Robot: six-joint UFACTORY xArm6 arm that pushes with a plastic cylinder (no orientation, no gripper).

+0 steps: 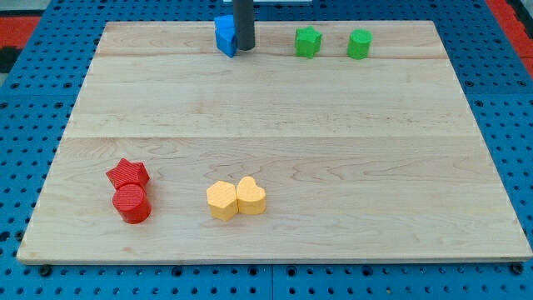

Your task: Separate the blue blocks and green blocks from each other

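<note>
A blue block (224, 36) sits at the view's top edge of the wooden board (275, 108), a little left of centre; its shape is partly hidden by the rod. My tip (244, 49) touches the blue block's right side. A green star-shaped block (307, 42) lies to the right of my tip, with a clear gap between them. A green rounded block (359, 43) lies further right, apart from the star.
A red star block (127, 173) and a red cylinder (132, 203) touch each other at the view's bottom left. Two yellow blocks, a hexagon (221, 200) and a heart (251, 196), touch each other at the bottom centre. Blue pegboard (33, 100) surrounds the board.
</note>
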